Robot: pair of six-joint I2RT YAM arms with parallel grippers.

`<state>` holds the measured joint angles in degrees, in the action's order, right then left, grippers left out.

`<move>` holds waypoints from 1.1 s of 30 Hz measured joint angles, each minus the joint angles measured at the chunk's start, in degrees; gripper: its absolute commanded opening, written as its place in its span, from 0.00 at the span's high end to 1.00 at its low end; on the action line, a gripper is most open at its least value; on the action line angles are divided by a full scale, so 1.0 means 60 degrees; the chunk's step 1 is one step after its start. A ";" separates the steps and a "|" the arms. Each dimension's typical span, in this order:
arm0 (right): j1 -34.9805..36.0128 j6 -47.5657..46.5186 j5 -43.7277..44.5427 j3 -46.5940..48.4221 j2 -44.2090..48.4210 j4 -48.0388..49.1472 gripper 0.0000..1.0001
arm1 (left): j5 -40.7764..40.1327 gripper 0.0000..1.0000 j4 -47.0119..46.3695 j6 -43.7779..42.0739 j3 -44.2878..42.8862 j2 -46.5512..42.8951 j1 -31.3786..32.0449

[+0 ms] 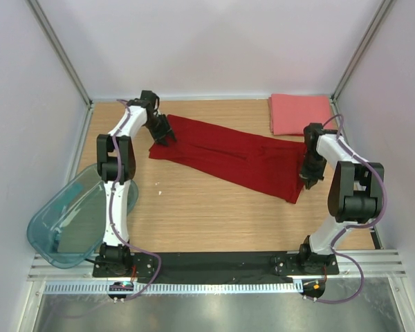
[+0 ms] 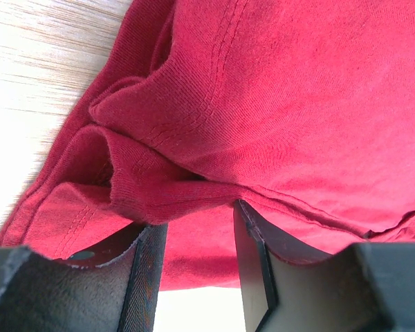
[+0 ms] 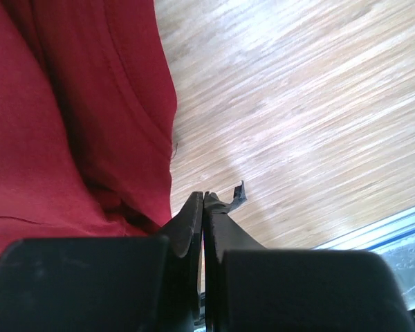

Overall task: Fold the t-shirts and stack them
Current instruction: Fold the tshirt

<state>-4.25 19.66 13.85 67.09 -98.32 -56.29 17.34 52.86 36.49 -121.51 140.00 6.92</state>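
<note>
The dark red t-shirt [image 1: 228, 155] lies spread in a long slanted band across the middle of the table. The salmon-pink t-shirt [image 1: 299, 114] lies folded to a rectangle at the far right. My left gripper [image 1: 164, 137] is at the red shirt's far left end. In the left wrist view it [image 2: 197, 214] is open, with bunched red cloth [image 2: 277, 104] lying over its fingertips. My right gripper [image 1: 310, 181] is at the shirt's right end. In the right wrist view it [image 3: 204, 197] is shut with no cloth between the jaws, just beside the shirt's edge [image 3: 55, 138].
A translucent teal bin [image 1: 66, 218] lies at the near left, partly over the table's edge. Bare wood [image 1: 214, 214] stretches between the shirt and the arm bases. White walls stand close on three sides.
</note>
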 measured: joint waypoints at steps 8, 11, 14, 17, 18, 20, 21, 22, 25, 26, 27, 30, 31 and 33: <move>0.0000 -0.0182 -0.0761 -0.0018 0.0674 -0.0342 0.56 | -0.0073 0.54 -0.0047 -0.0189 0.0135 -0.0098 0.0029; 0.0000 -0.0255 -0.1592 -0.0539 0.1676 -0.0561 0.57 | -0.0095 0.54 -0.0087 -0.0197 0.0204 -0.0135 0.0029; 0.0000 -0.0248 -0.2317 -0.1155 0.2222 -0.0634 0.59 | -0.0095 0.55 -0.0117 -0.0193 0.0229 -0.0149 0.0033; 0.0015 -0.0273 -0.2758 -0.1588 0.2153 -0.0674 0.68 | -0.0091 0.54 -0.0124 -0.0189 0.0229 -0.0149 0.0033; 0.0044 -0.0288 -0.2849 -0.1665 0.2084 -0.0674 0.70 | -0.0087 0.54 -0.0124 -0.0186 0.0229 -0.0149 0.0033; 0.0142 -0.0295 -0.2943 -0.1719 0.1956 -0.0663 0.72 | -0.0073 0.55 -0.0124 -0.0175 0.0229 -0.0149 0.0029; 0.0200 -0.0295 -0.2951 -0.1719 0.1916 -0.0637 0.72 | -0.0066 0.54 -0.0124 -0.0168 0.0229 -0.0149 0.0029; 0.0266 -0.0295 -0.2940 -0.1719 0.1880 -0.0597 0.72 | -0.0066 0.55 -0.0131 -0.0160 0.0229 -0.0149 0.0029; 0.0404 -0.0295 -0.2943 -0.1708 0.1716 -0.0503 0.70 | -0.0066 0.55 -0.0131 -0.0153 0.0229 -0.0149 0.0029; 0.0444 -0.0295 -0.2943 -0.1690 0.1599 -0.0466 0.69 | -0.0062 0.55 -0.0131 -0.0153 0.0229 -0.0149 0.0029; 0.0466 -0.0295 -0.2943 -0.1676 0.1457 -0.0419 0.68 | -0.0062 0.55 -0.0131 -0.0157 0.0229 -0.0149 0.0029; 0.0470 -0.0288 -0.2889 -0.1661 0.1064 -0.0328 0.64 | -0.0066 0.55 -0.0127 -0.0164 0.0229 -0.0149 0.0029; 0.0470 -0.0284 -0.2834 -0.1661 0.0943 -0.0331 0.64 | -0.0066 0.55 -0.0127 -0.0168 0.0229 -0.0149 0.0029; 0.0470 -0.0251 -0.2707 -0.1636 0.0765 -0.0331 0.63 | -0.0066 0.55 -0.0127 -0.0168 0.0229 -0.0149 0.0029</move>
<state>-1.43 18.15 -2.39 57.28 -93.73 -58.28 16.95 52.10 35.48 -120.14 139.11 7.09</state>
